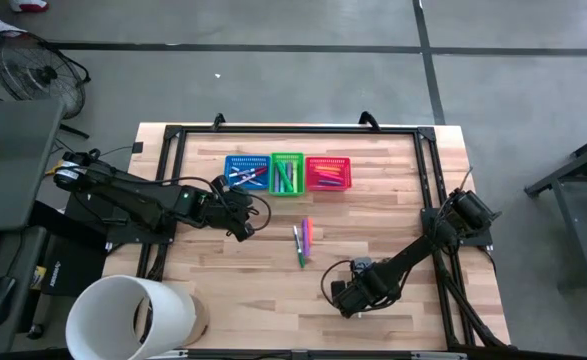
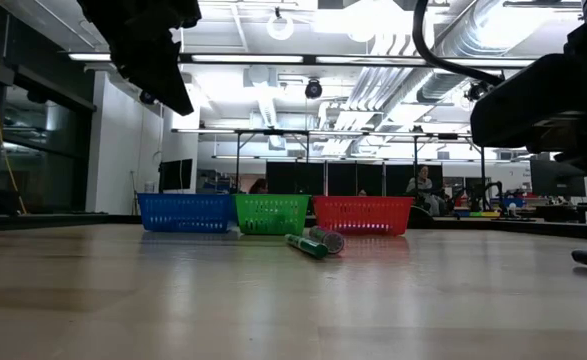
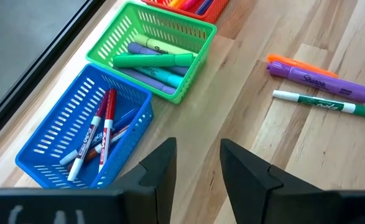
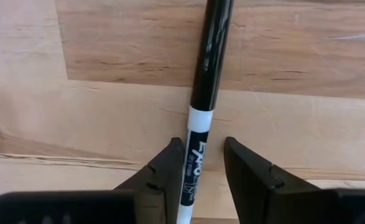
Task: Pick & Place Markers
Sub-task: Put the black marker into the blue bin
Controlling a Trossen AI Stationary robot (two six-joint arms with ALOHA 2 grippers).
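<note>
Between right gripper (image 4: pixel 199 165) fingers: black-capped "EXPO" marker (image 4: pixel 204 112), fingers close either side, contact unclear. Left gripper (image 3: pixel 198 165) part-open, empty.

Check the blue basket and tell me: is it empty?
No, the left wrist view shows the blue basket holding several markers, among them red-capped white ones lying side by side.

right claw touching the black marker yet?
Cannot tell. The right wrist view shows the right claw straddling the black marker, close on both sides, but neither contact nor a gap shows plainly.
</note>
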